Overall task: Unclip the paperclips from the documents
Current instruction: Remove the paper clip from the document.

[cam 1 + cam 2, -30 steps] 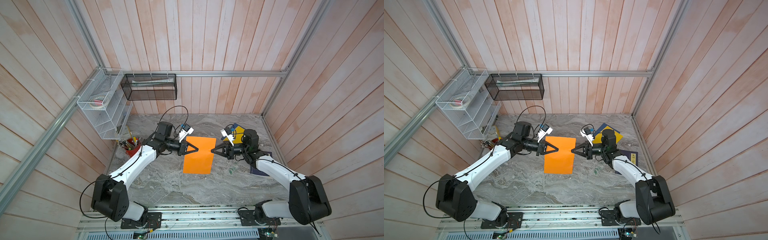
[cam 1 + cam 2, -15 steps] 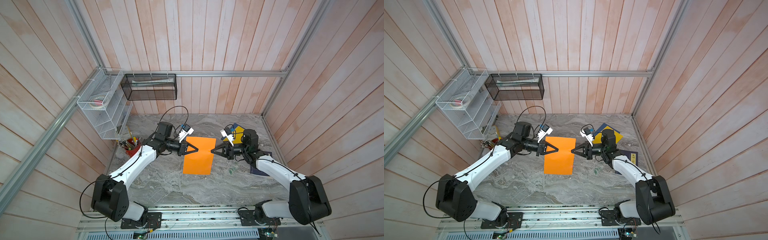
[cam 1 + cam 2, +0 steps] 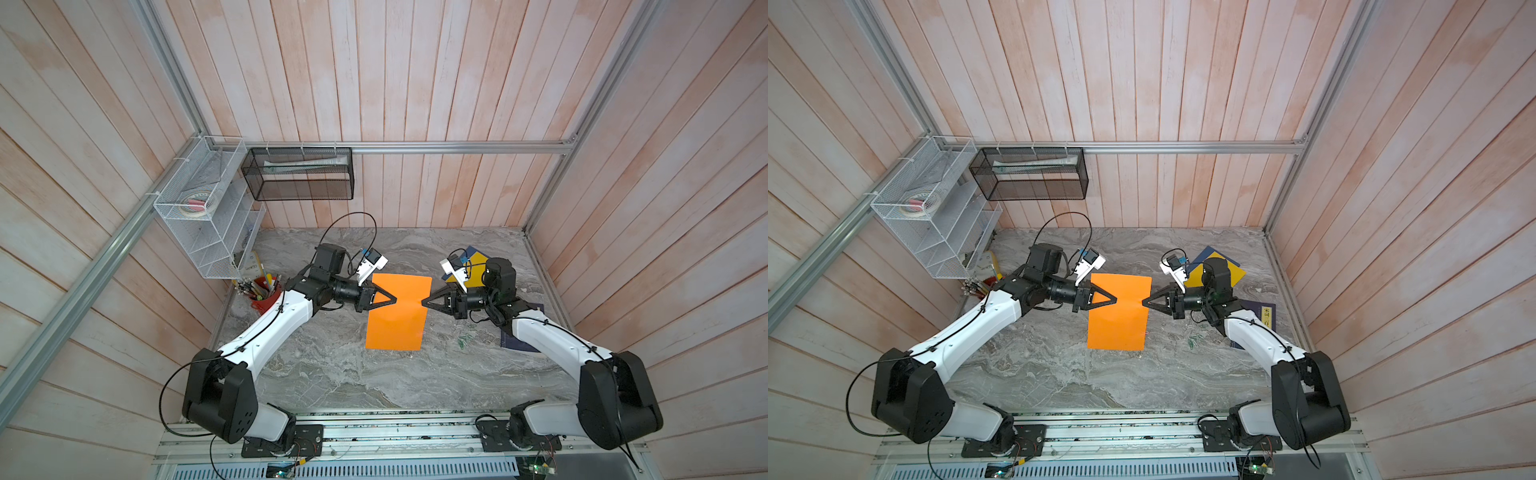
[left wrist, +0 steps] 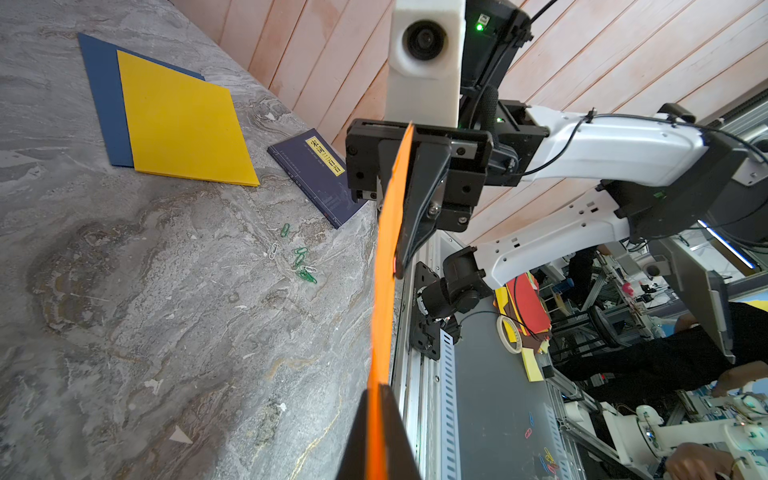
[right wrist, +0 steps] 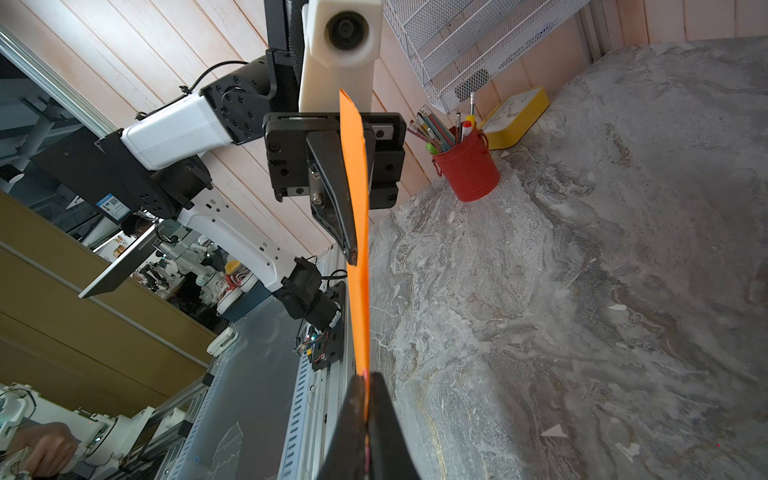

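An orange document [image 3: 399,320] [image 3: 1119,324] hangs upright above the table, held by its two side edges. My left gripper [image 3: 395,298] [image 4: 376,390] is shut on its left edge. On the opposite edge my right gripper [image 3: 422,302] [image 5: 366,377] is shut where a pink paperclip [image 5: 366,372] shows as a thin strip between the jaws. A yellow document [image 4: 183,120] lies on a dark blue document [image 4: 104,95] at the back right of the table. Several loose green and silvery paperclips [image 4: 301,262] [image 3: 463,340] lie on the marble right of the orange sheet.
A navy book with a gold label [image 4: 316,174] [image 3: 1262,316] lies under my right arm. A red cup of pens [image 3: 264,295] and a yellow box [image 5: 515,116] stand at the left wall. A white wire rack [image 3: 208,208] and a black mesh basket [image 3: 299,178] hang above.
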`<action>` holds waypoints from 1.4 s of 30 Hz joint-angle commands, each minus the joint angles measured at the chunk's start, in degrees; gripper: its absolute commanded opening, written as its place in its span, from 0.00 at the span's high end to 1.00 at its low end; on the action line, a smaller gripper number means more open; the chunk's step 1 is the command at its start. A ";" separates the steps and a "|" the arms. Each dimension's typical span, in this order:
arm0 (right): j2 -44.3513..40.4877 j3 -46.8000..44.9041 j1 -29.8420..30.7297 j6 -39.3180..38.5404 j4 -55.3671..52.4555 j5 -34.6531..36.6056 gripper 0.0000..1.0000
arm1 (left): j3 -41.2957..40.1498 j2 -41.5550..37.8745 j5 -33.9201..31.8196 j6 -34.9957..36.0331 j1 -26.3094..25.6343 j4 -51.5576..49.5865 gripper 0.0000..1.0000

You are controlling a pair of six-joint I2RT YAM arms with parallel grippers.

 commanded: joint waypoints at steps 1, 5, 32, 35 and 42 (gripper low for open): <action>-0.81 1.24 -0.47 -1.44 -2.67 0.17 0.93 | 0.37 -2.06 -0.58 1.24 1.29 -0.73 1.00; -0.89 1.23 -0.45 -1.78 -3.04 0.29 0.92 | 0.30 -2.29 -0.65 1.31 1.29 -0.76 1.00; -1.95 0.80 -0.75 -4.06 -6.28 1.44 0.90 | -0.10 -2.95 -0.84 2.06 1.64 -2.03 1.00; -2.12 0.62 -0.81 -4.31 -6.74 1.52 0.90 | -0.13 -3.11 -0.97 2.10 1.71 -2.09 1.00; -3.07 -0.41 -1.21 -4.42 -7.46 2.23 0.90 | -0.24 -3.36 -1.04 2.16 1.86 -2.05 1.00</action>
